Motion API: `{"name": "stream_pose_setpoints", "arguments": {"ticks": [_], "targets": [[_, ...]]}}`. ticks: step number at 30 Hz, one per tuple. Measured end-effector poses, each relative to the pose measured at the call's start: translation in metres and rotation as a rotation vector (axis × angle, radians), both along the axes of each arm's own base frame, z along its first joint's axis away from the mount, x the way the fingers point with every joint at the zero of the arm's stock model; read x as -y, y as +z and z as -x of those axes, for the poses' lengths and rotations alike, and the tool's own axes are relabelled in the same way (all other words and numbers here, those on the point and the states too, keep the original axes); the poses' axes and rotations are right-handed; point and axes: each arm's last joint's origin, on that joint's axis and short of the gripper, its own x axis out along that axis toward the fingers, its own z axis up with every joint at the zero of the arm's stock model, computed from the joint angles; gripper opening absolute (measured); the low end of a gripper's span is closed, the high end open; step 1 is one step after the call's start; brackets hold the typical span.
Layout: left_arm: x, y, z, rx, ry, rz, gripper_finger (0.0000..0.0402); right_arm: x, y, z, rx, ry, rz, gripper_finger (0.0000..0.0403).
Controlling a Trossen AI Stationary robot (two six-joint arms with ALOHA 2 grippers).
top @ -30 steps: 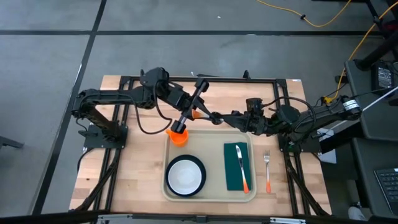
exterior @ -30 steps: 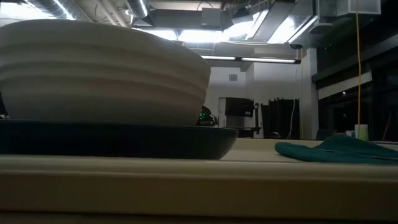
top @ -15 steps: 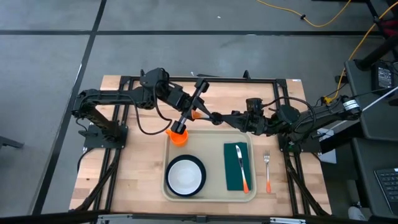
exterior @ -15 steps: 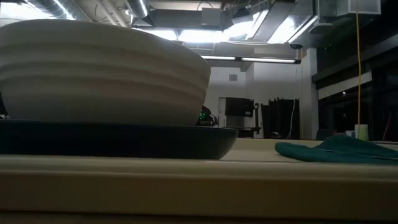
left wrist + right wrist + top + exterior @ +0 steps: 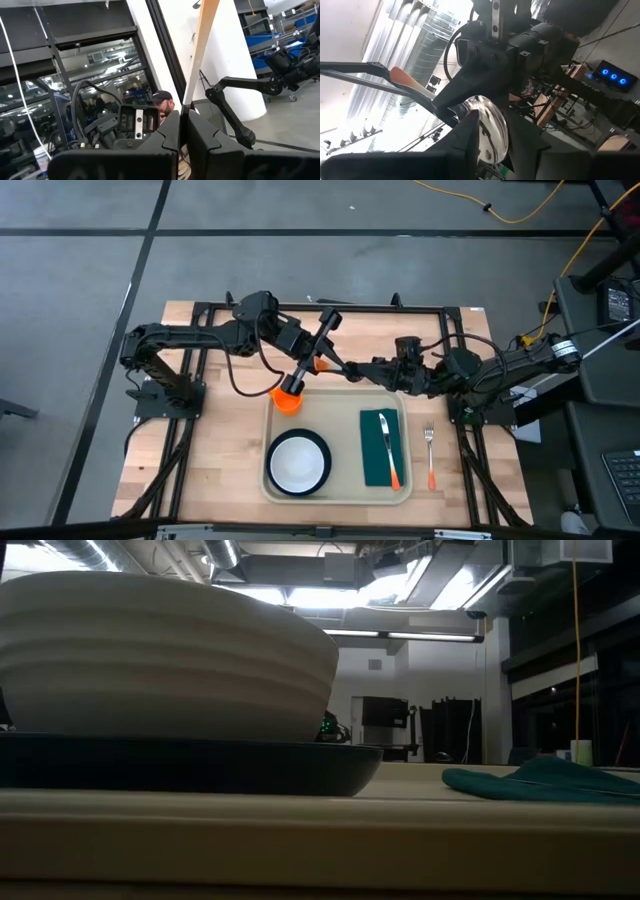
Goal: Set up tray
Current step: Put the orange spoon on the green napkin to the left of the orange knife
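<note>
Tray (image 5: pixel 338 498) sits at the counter's (image 5: pixel 220 440) six o'clock edge, carrying a dark plate with a white bowl (image 5: pixel 297 463) at its nine o'clock side and a teal napkin (image 5: pixel 381 448) topped by an orange-handled utensil at three o'clock. It looks stiff, light, smooth plastic, likely slippery; the raised rim is the place to grip. A fork (image 5: pixel 430 452) lies just beside it on the wood. Farther back, the left pincer (image 5: pixel 296 380) hangs over an orange cup (image 5: pixel 286 397), fingers pressed together in its wrist view. The right pincer (image 5: pixel 338 366) is partly open around a spoon's bowl. No writing is readable.
</note>
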Motion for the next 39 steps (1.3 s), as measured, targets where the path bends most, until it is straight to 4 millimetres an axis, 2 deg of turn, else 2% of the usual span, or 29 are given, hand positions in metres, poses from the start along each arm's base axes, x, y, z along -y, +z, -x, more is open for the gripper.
{"name": "stream_pose_setpoints", "arguments": {"ticks": [5, 18, 24, 32, 39], "targets": [[-0.001, 0.0, 0.0, 0.001, 0.001, -0.003, 0.0004, -0.001, -0.001, -0.001, -0.002, 0.016, -0.005, 0.0085], [-0.006, 0.001, 0.001, 0.005, -0.008, -0.012, 0.0004, -0.001, -0.001, -0.001, -0.003, 0.021, 0.007, 0.0014], [-0.006, 0.001, 0.002, 0.018, -0.001, -0.031, 0.0012, -0.001, -0.001, -0.001, -0.002, 0.006, 0.046, 0.0008], [-0.018, 0.005, 0.006, -0.033, 0.031, 0.067, 0.0057, -0.001, 0.0, 0.0, 0.007, -0.009, 0.076, 0.0008], [-0.024, 0.01, 0.012, -0.048, 0.017, 0.131, 0.014, -0.002, 0.007, 0.006, 0.055, 0.019, 0.136, 0.0006]]}}
